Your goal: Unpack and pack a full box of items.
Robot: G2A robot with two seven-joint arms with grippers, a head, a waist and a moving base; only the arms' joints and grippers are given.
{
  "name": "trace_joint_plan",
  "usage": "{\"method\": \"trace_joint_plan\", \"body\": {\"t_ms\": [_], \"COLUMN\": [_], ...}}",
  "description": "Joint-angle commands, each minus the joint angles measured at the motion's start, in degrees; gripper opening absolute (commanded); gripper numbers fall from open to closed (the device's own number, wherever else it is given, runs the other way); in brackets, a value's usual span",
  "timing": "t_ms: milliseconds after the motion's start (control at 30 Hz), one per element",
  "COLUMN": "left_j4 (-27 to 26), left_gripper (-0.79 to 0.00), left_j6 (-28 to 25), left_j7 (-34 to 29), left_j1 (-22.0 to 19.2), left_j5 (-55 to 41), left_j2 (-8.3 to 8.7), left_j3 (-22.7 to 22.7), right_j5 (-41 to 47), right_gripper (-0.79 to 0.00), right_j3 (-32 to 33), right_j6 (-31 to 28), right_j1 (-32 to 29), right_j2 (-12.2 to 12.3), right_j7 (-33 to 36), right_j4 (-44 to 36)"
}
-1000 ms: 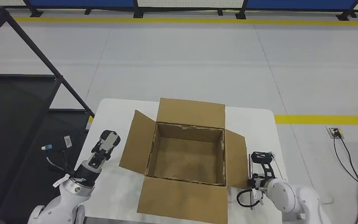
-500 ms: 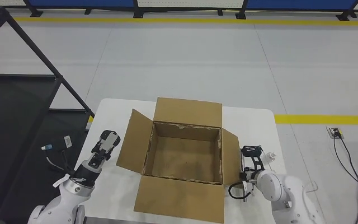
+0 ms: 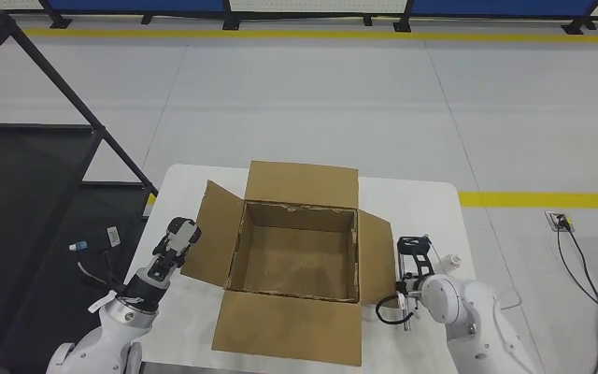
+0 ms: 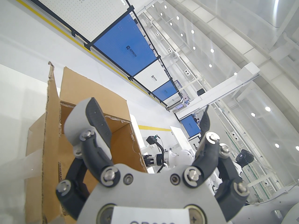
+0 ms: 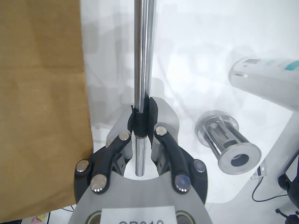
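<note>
The right gripper [image 5: 142,117] is pinching a steel rod [image 5: 144,36] near one end, just beside the box [image 5: 39,71] flap. A spool [image 5: 227,145] and a bottle [image 5: 264,82] are lying nearby on the table [image 5: 198,24]. The left gripper [image 4: 149,115] is hanging wide open by the opposite flap. The box looks empty, so packing seems to be starting. Next, the rod needs releasing on the table beside the box.
</note>
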Motion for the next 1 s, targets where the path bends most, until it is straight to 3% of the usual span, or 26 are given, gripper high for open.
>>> {"method": "trace_joint_plan", "body": {"t_ms": [0,567,600,633,667,967], "left_j4": [0.0,0.0,0.0,0.0,0.0,0.0], "left_gripper": [0.0,0.0,0.0,0.0,0.0,0.0], "left_j6": [0.0,0.0,0.0,0.0,0.0,0.0], "left_j7": [0.0,0.0,0.0,0.0,0.0,0.0], "left_j1": [0.0,0.0,0.0,0.0,0.0,0.0], "left_j5": [0.0,0.0,0.0,0.0,0.0,0.0], "left_j2": [0.0,0.0,0.0,0.0,0.0,0.0], "left_j3": [0.0,0.0,0.0,0.0,0.0,0.0], "right_j5": [-0.5,2.0,2.1,2.3,2.5,3.7], "right_gripper": [-0.785,-0.785,-0.711,-0.563,-0.517,-0.48], "right_j3": [0.3,1.5,1.5,1.6,1.6,2.1], "right_j6": [0.0,-2.2,-2.2,-2.2,-2.3,-3.1], "right_j1": [-0.2,1.0,1.1,1.2,1.2,1.1], "right_j2": [0.1,0.3,0.3,0.3,0.4,0.6], "right_j7": [0.7,-3.4,-3.6,-3.7,-3.8,-4.7], "right_j4": [-0.2,7.0,7.2,7.5,7.6,8.4]}}
